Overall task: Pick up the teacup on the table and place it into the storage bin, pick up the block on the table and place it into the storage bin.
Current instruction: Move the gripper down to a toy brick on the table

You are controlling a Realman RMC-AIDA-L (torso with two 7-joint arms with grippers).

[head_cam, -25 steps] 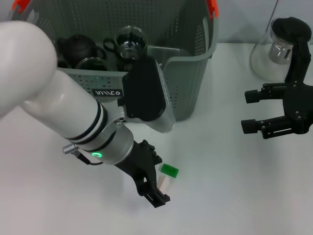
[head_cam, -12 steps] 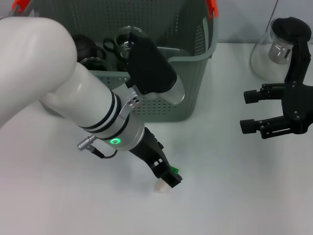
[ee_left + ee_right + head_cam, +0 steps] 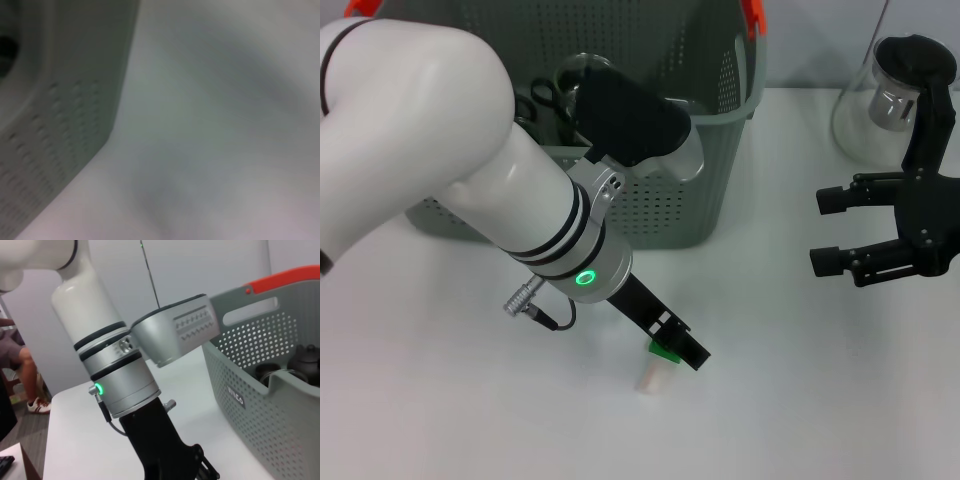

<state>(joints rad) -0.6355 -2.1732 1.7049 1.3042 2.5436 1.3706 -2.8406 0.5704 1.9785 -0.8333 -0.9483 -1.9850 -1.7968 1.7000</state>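
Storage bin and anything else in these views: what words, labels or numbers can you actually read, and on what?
White lettering on the small black label on the storage bin wall, right wrist view: too small and slanted to read.
Head view: the left arm hides that part of the bin; no text shows.
Left wrist view: blurred, no text.
Glass pitcher, block, both grippers (left gripper, right gripper): no markings visible.

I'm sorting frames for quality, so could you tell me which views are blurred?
Left wrist view: wholly out of focus, only the storage bin corner recognisable. Head view: sharp, left gripper at the block. Right wrist view: sharp.
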